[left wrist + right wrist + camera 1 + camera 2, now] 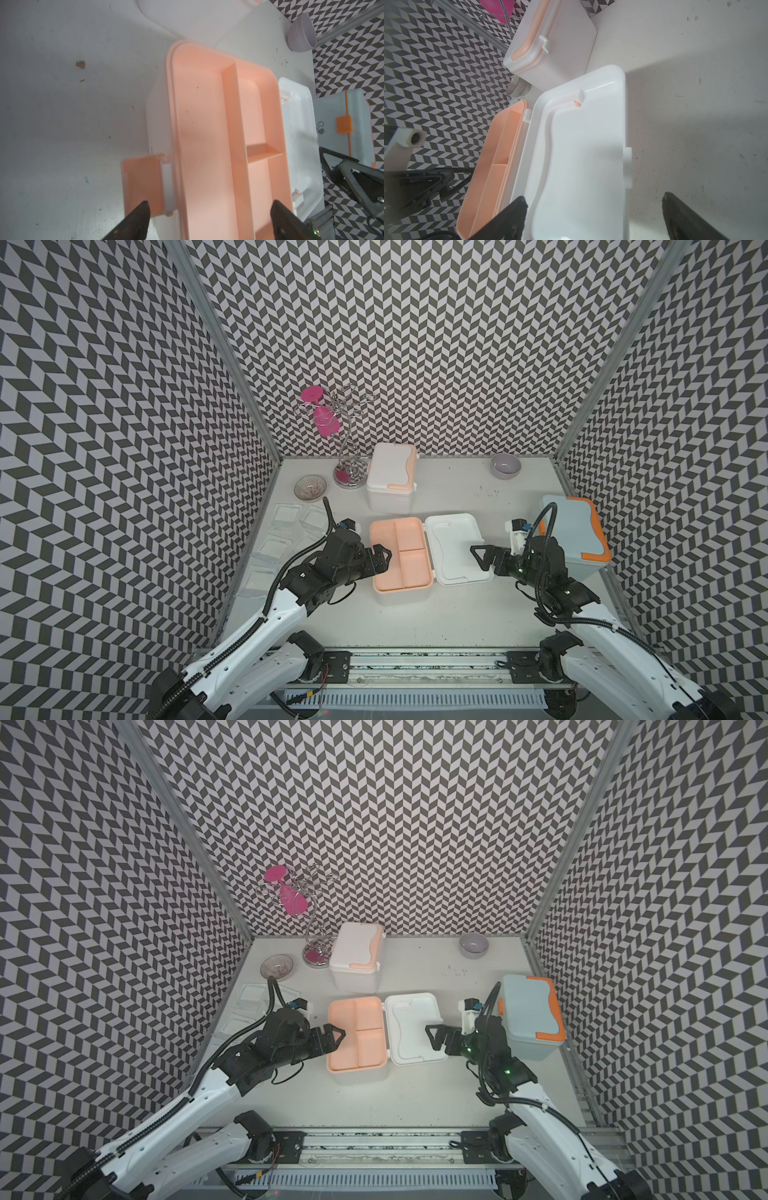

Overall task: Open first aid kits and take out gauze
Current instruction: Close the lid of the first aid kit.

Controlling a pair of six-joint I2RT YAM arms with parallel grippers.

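**Middle kit open, both grippers released, gauze lying out on the left**

Nearest, at the centre of the table [415,614]: open first aid kit [399,526], with peach tray [415,568] split into three compartments and white lid [455,539] laid flat to the right, inner face up. Left gripper [384,559] at the tray's left rim, jaws spread wide, released, grasping nothing. In the left wrist view, one finger [133,224] over the peach latch flap [143,180], the other over the tray; contact not clear. Right gripper [478,559] over the near right part of the lid, jaws likewise wide apart, grasping nothing.

Left of the left arm, along the table's left edge: gauze pads [286,515], white squares in clear wrappers, several lying flat outside every case, well apart from the open kit. On the right, just beyond the right arm: pale blue kit [575,531] with orange trim, lid shut.

Farther back, beyond the open case: closed white kit [390,466] with peach trim. Just left of it, wire stand [352,472] with pink glass [326,425] hung foot-up. Left again, ribbed glass bowl [310,488]. Far right, near the back wall, grey bowl [505,465].
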